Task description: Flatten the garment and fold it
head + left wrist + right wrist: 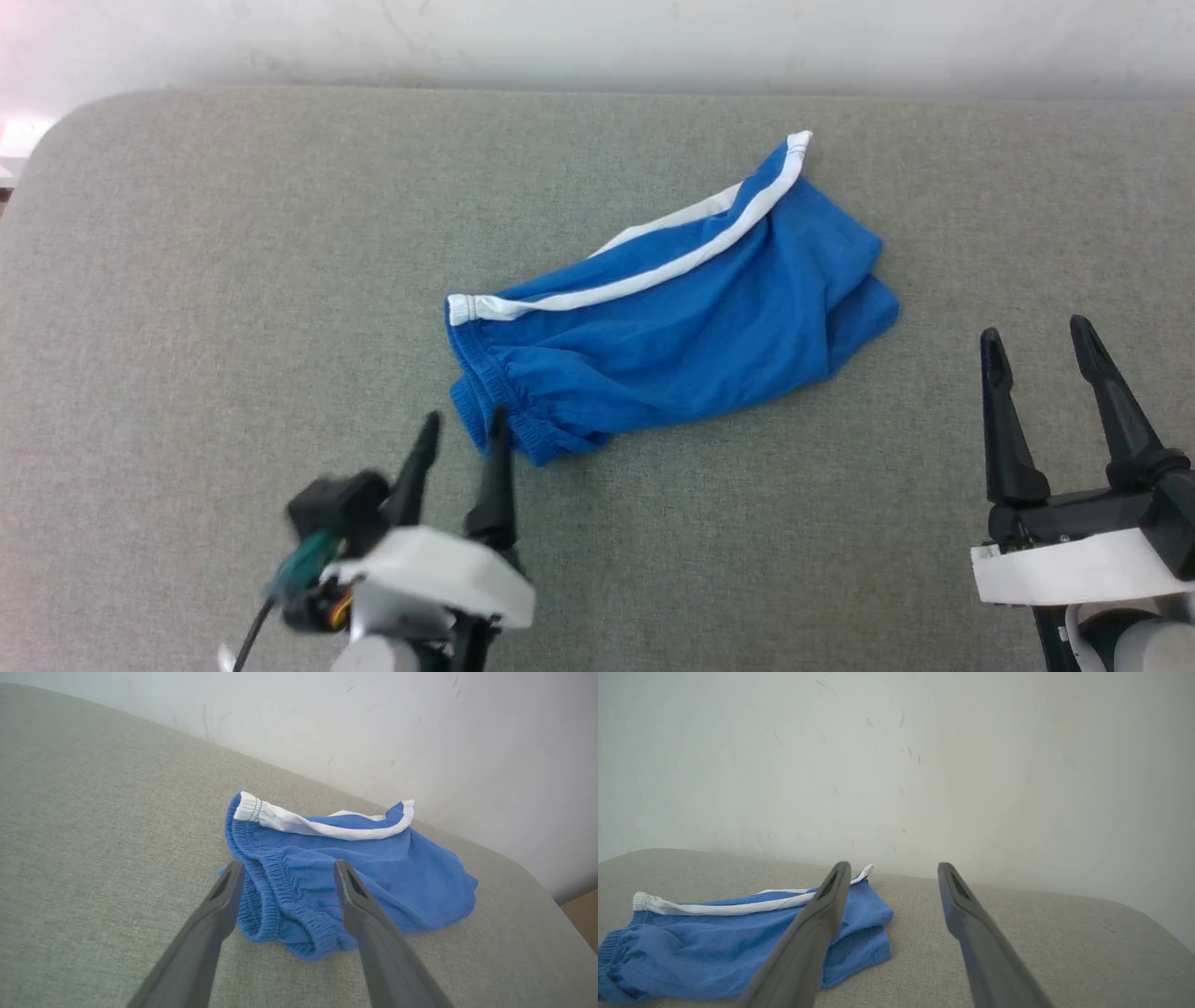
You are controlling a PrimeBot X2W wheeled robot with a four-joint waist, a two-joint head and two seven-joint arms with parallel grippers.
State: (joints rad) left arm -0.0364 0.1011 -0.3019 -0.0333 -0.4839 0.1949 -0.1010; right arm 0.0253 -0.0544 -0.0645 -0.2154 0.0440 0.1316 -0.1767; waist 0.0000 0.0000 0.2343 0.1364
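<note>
Grey fabric surface [233,280] — crumpled blue shorts [672,327] on it.

The left gripper [465,415] is blurred around its wrist.

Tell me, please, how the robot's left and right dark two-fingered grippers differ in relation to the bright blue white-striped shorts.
The left gripper points at the gathered waistband of the bright blue shorts, its fingertips framing it in the left wrist view; the right gripper stands apart from the hem end, with grey fabric surface between them. The left gripper looks blurred in the head view; the right gripper is sharp. Both are open and hold nothing.
</note>
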